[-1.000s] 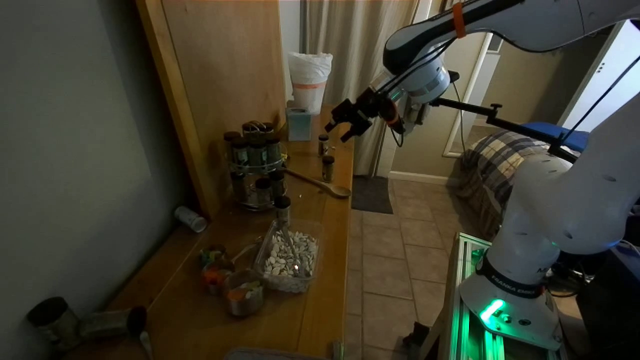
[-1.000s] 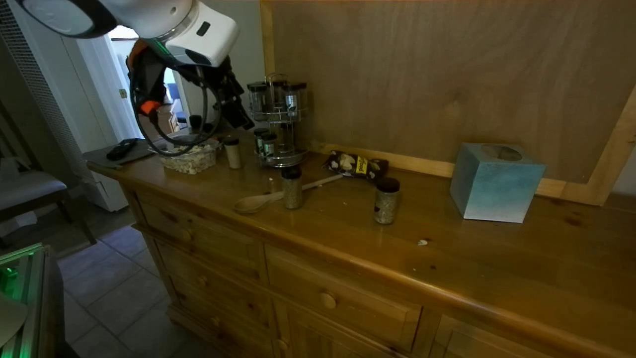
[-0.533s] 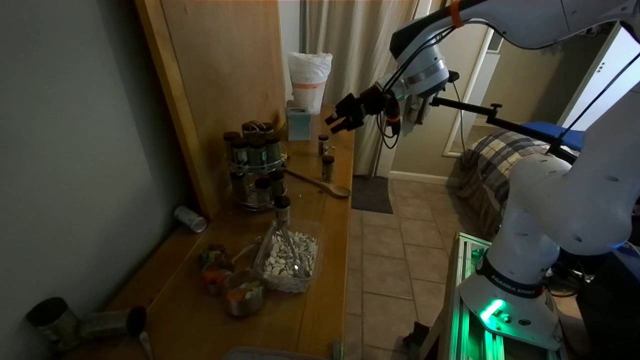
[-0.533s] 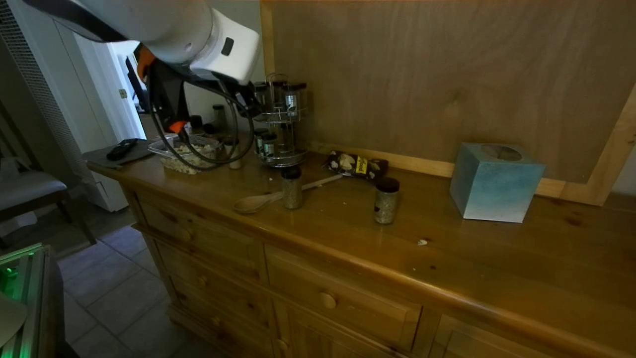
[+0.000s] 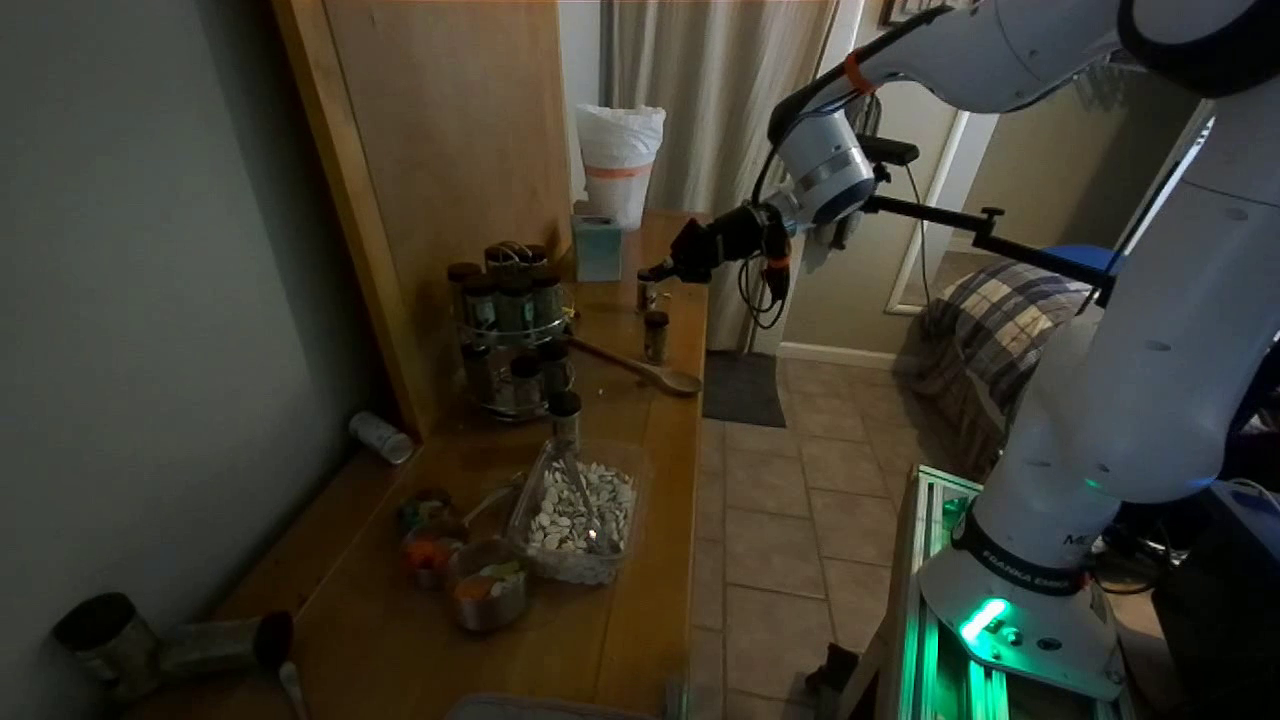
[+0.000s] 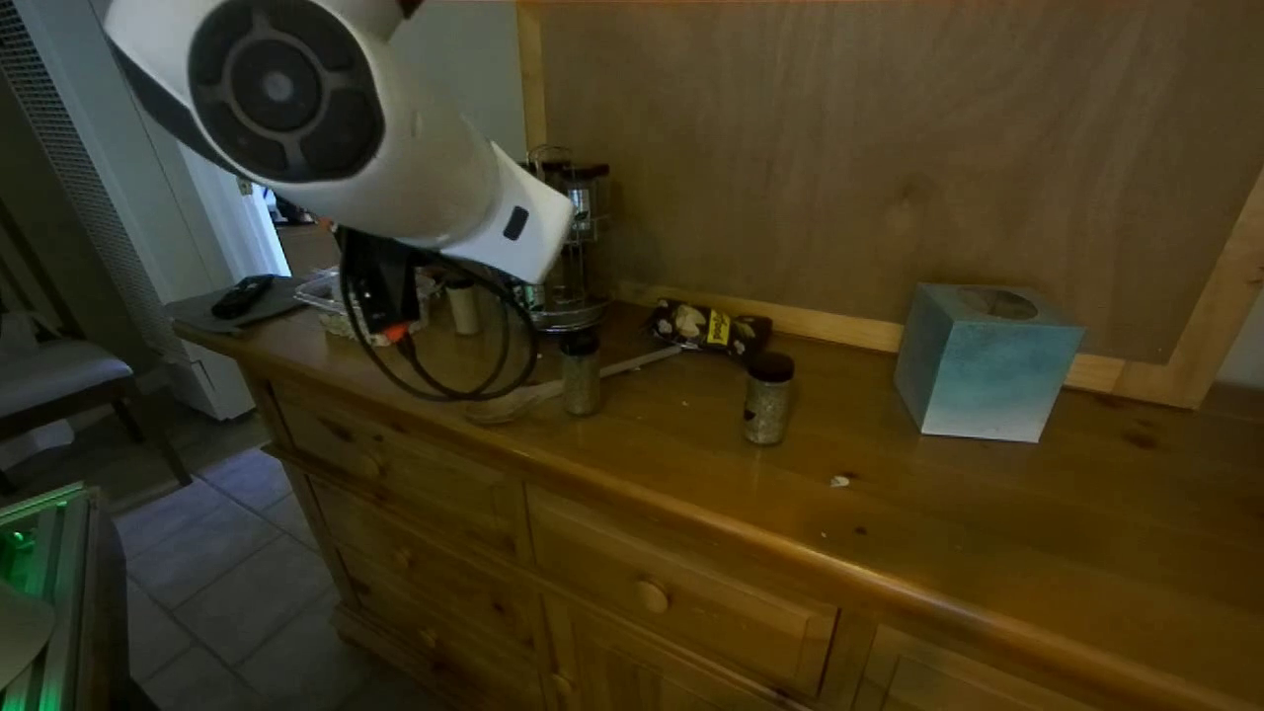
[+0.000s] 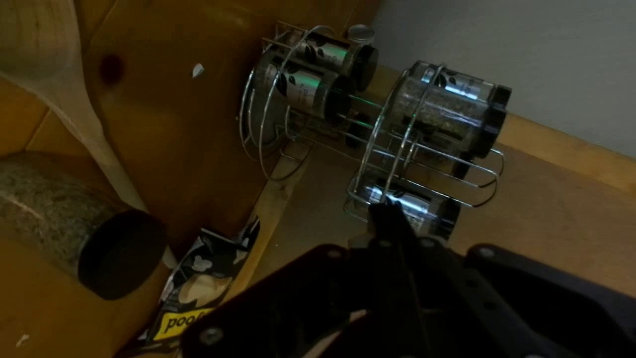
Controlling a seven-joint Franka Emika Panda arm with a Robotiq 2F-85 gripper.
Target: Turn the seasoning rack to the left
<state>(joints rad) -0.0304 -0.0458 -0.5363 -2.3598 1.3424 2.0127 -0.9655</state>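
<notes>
Behind everything, see a plain tan wooden panel (image 6: 889, 178), and below, a glossy honey-brown wooden sideboard (image 6: 987, 533). Watch the bulky white robot arm (image 6: 434, 178) and looped black cables (image 6: 454, 397): liable to snag if swung low. Find the two-tier chrome wire seasoning rack (image 6: 571, 318) on the sideboard just beside the panel, loaded with dark-lidded glass jars (image 5: 515, 305). From a push too high or too central, expect tipping or sliding instead of a leftward turn; from pressure on glass, perhaps jars shoved loose. Note the black two-finger gripper (image 7: 387, 213), drawn together at the tips and seemingly empty, separated from the rack in an exterior view: fit for nudging, but likely to poke through wires and hook. Well apart, spot a pale blue cube-shaped tissue box (image 6: 987, 365), probably no hindrance. Near the rack, guard a clear plastic tub of whitish seeds (image 5: 575, 572) against an overlong sweep. Along the likely approach, steer around a pale wooden spoon (image 7: 89, 132), a black snack packet (image 6: 706, 328) and, probably worst, an upright dark-lidded spice jar (image 6: 580, 380), easily toppled by a low wrist.
</notes>
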